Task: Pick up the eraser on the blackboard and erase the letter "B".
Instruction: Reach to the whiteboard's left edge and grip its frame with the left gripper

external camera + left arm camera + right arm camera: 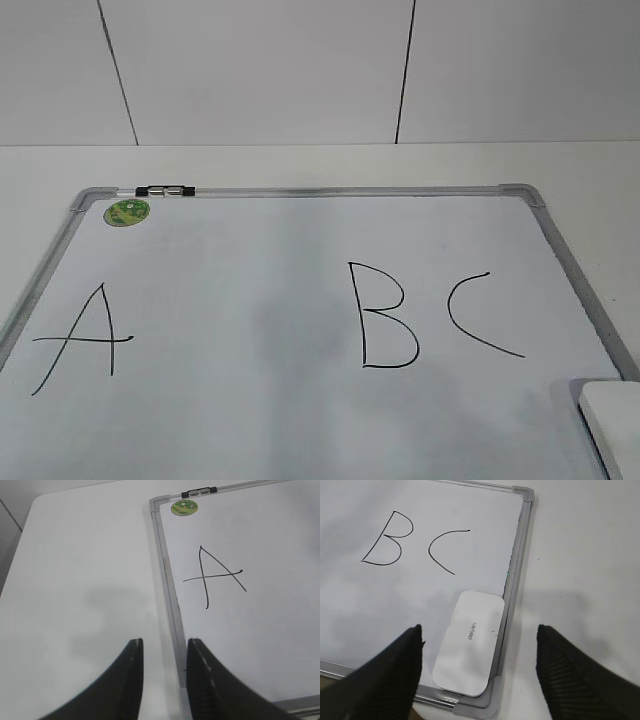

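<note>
eraser: flat in the whiteboard's near right corner, against the frame, below and between the wide-apart right pincer | long axis roughly toward the camera | right arm nearer; left pincer narrowly apart, empty, over frame by "A" | print "deli"; letter "B" intact, "C" beside

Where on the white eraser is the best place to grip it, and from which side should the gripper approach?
Grip the eraser across its two long edges, near its middle, coming straight down from above with the right gripper, probably. It lies flat on the whiteboard beside the right frame, so only its sides offer a hold. The jaws stand wide apart, spanning its narrow width.
</note>
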